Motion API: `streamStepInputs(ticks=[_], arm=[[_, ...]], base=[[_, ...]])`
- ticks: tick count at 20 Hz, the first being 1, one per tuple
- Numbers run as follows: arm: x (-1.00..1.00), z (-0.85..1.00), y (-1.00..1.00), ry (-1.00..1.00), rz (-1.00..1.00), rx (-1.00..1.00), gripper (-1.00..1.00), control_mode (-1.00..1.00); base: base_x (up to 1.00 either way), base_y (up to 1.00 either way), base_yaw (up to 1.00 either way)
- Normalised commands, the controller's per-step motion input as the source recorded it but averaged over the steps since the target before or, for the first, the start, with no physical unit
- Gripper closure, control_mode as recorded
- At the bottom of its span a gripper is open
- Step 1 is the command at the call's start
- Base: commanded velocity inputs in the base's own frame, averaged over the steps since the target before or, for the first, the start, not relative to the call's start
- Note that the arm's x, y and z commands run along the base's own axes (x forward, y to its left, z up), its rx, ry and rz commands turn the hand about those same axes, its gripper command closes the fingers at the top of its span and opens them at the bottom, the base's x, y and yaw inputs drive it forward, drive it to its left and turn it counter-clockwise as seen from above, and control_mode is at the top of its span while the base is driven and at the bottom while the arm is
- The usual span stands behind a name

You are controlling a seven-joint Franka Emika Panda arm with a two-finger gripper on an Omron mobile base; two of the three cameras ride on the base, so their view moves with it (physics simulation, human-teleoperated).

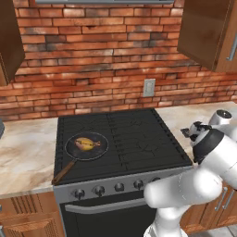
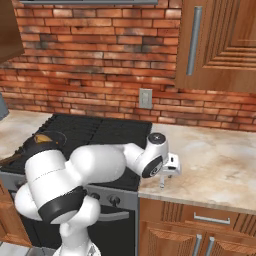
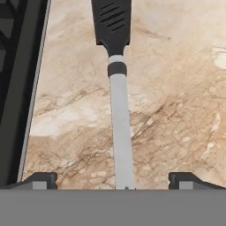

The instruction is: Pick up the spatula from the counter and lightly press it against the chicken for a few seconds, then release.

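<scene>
Two finger tips (image 3: 44, 179) of my gripper (image 3: 114, 181) stand spread wide, one on each side of the spatula (image 3: 120, 132), and neither touches it. Its grey handle runs up between them to the black slotted blade. The whole tool lies flat on the counter (image 3: 176, 110), just beside the edge of the stove (image 1: 134, 134). Farther off, on the stove's front left burner, the pan (image 1: 68, 147) holds the chicken (image 1: 87, 143), well apart from my hand.

Finding: nothing is grasped. I judge the approach done and the alignment over the handle sound.

Outstanding: close on the handle, lift, carry across the stove, press lightly on the chicken for a few seconds, then release.
</scene>
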Motion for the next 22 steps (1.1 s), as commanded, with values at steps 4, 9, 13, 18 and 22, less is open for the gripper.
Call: streamStepInputs(ticks=[4,9,13,18,22], arm=[[0.13,-0.17,-0.13,0.00,0.00,0.00,-1.00,-1.00],[0.16,-0.13,-0.13,0.00,0.00,0.00,-1.00,-1.00],[0.17,-0.13,-0.09,0.01,0.00,0.00,-1.00,-1.00],[0.13,-0.16,-0.02,0.01,0.00,0.00,-1.00,-1.00],[0.09,-0.19,0.00,0.00,0.00,0.00,-1.00,-1.00]], base=[[0.00,0.00,0.00],[0.00,0.00,0.00],[0.00,0.00,0.00],[0.00,0.00,0.00],[0.00,0.00,0.00]])
